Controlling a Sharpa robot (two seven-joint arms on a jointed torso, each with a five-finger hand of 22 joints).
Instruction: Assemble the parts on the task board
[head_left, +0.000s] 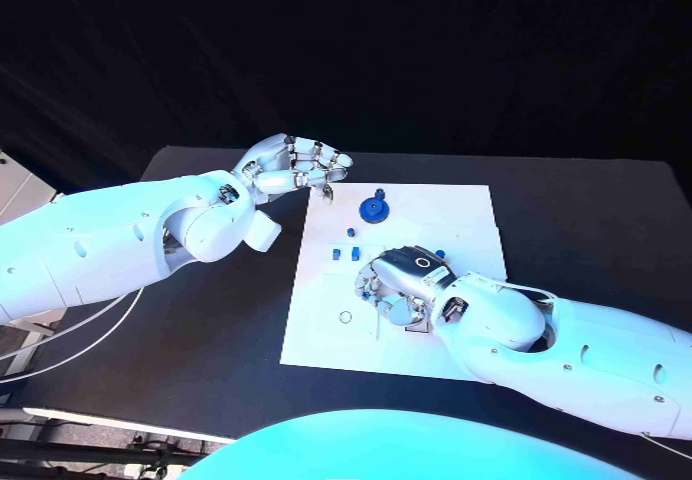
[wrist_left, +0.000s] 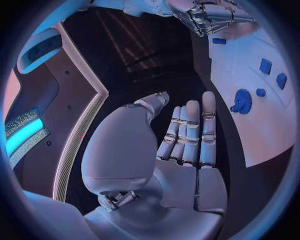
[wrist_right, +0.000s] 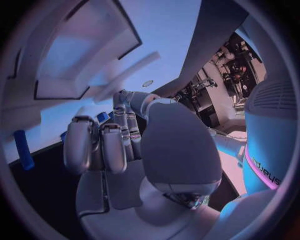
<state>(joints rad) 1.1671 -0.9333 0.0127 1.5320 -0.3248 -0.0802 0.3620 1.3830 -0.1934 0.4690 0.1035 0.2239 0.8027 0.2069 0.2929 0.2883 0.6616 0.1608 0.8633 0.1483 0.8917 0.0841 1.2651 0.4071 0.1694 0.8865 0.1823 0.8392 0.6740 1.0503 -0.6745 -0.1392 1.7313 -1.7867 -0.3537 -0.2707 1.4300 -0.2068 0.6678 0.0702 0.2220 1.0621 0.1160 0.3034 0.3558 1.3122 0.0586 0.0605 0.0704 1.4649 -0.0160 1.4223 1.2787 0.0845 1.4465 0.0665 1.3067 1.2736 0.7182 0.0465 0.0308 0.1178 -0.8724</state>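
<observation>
Small blue parts (head_left: 346, 252) on task board (head_left: 462, 215) just beside right hand (head_left: 404, 285), fingers curled, grasp unclear; left hand (head_left: 296, 165) off its far-left corner, empty, fingers apart.

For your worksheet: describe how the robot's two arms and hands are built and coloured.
Both arms have smooth, rounded white shells. Thin pale cables hang beneath the left arm. The left hand and right hand have pale segmented fingers with silver metal joints; each has a domed wrist.

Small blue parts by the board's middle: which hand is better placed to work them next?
Right, probably. The right hand already sits over the white board, right beside the small blue parts. The left hand hovers off the board's far corner, over the black table, holding nothing.
</observation>
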